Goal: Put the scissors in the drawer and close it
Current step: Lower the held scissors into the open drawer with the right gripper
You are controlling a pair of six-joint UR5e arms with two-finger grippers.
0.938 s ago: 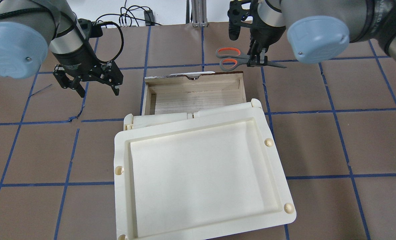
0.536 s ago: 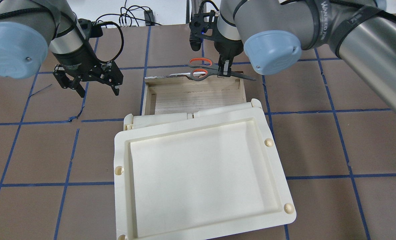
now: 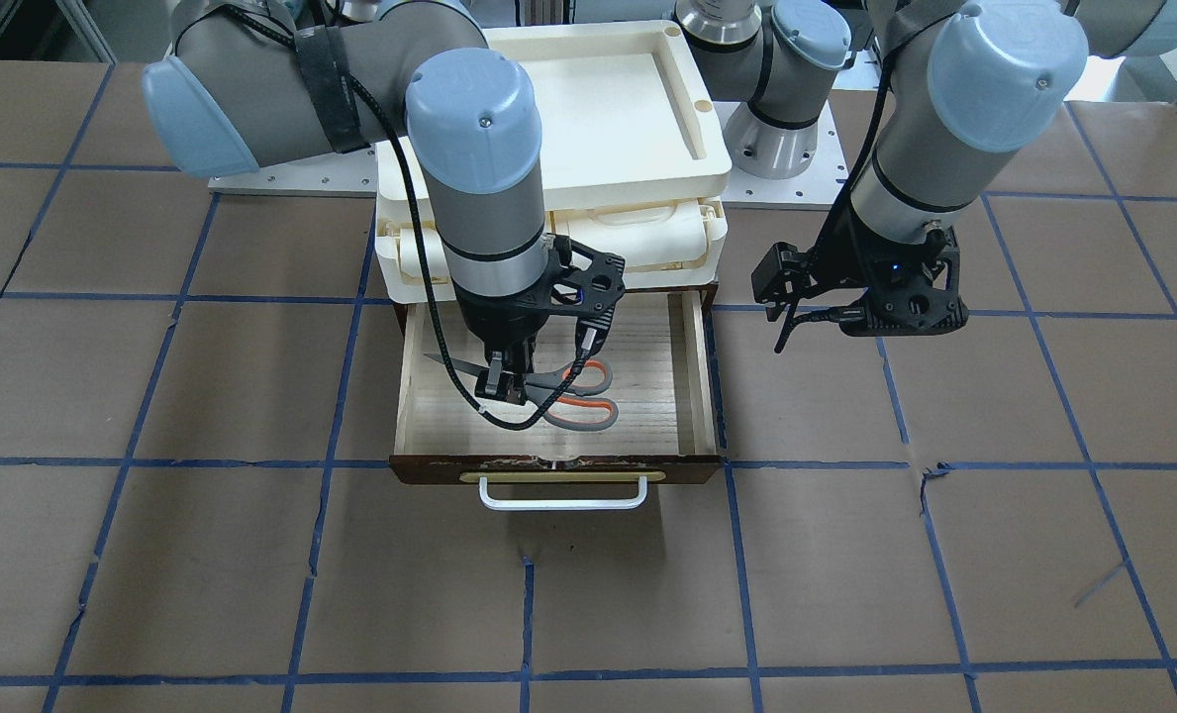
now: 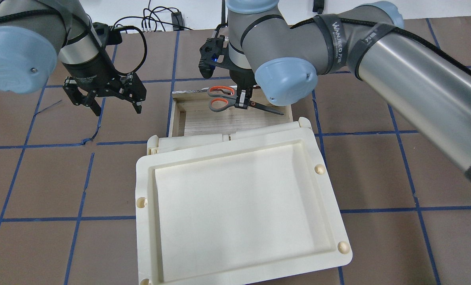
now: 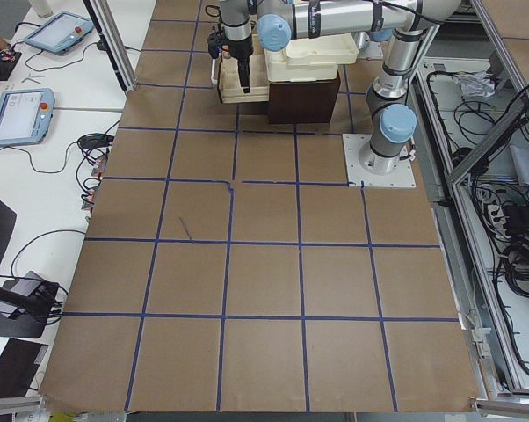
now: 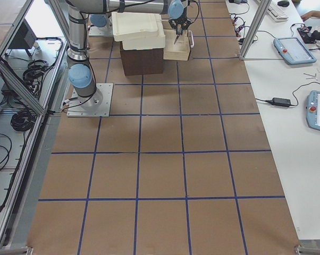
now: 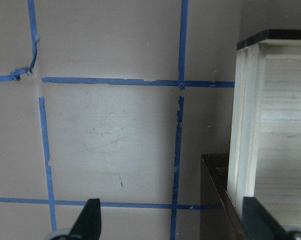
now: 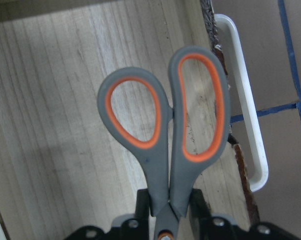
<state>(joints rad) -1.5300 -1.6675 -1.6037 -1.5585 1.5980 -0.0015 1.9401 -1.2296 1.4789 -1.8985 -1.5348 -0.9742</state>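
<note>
The right gripper [image 3: 504,386] is clamped on the scissors [image 8: 160,170] at the pivot, blades and orange-lined loops sticking out either side, over the open drawer [image 3: 692,376]. The left gripper [image 4: 117,109] hangs beside the drawer, spread wide and empty.

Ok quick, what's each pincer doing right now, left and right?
Left pincer: open, holding nothing.
Right pincer: closed on the scissors, above the open drawer.

Pulled open: light-wood drawer [image 3: 647,396], dark front. Over its floor, closed and level, grey scissors [image 8: 159,165] with orange-lined loops.
</note>
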